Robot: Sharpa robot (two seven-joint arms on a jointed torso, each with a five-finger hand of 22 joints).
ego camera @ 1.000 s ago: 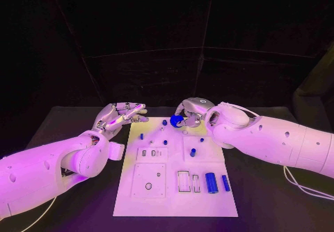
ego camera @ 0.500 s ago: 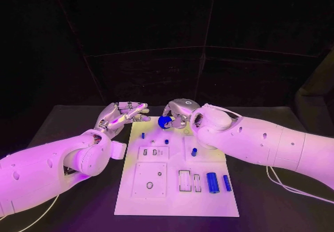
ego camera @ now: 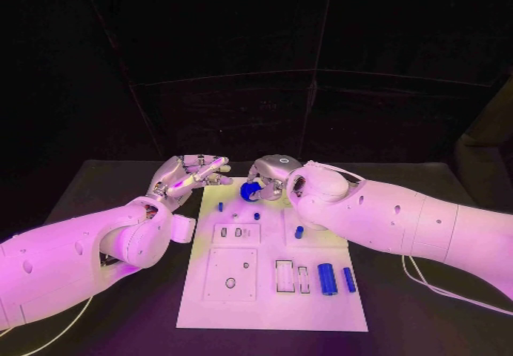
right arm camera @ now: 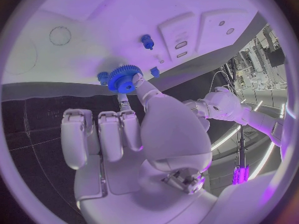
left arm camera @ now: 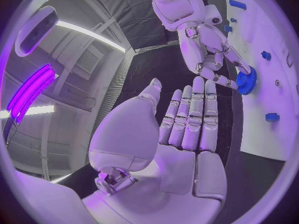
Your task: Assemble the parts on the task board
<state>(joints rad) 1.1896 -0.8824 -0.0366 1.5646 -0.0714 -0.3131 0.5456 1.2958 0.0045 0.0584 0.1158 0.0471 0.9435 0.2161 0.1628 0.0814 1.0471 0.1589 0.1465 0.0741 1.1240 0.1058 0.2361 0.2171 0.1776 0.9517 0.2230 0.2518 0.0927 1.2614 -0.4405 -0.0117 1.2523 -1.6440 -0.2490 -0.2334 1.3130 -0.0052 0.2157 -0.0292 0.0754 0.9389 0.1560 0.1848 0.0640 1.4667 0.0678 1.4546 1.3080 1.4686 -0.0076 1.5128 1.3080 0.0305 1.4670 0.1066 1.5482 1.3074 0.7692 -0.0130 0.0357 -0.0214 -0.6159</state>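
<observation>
- Head view: the black table (ego camera: 96,185) is seen beneath everything, with the white task board (ego camera: 267,297) laid along its middle.
- The right arm (ego camera: 406,222) is stretched in across the board's far right corner, and the left arm (ego camera: 75,252) is laid in beside the board's left edge.
- The left hand (ego camera: 190,176) is held just off the board's far left corner, above the table; its fingers are extended side by side and nothing is gripped, as is confirmed in the left wrist view (left arm camera: 187,129).
- The right hand (ego camera: 273,175) is placed over the far end of the board, and a blue gear (ego camera: 251,191) is pinched at its fingertips; in the right wrist view the gear (right arm camera: 125,78) is seen held between the thumb and one finger, just above the white surface, while the other fingers are curled in toward the palm.
- Whether the gear is touching the board cannot be told.
- Two blue cylinders (ego camera: 327,279) are laid side by side near the board's near right edge.
- Small blue pegs (ego camera: 256,216) are stood upright on the far half of the board, near the gear.
</observation>
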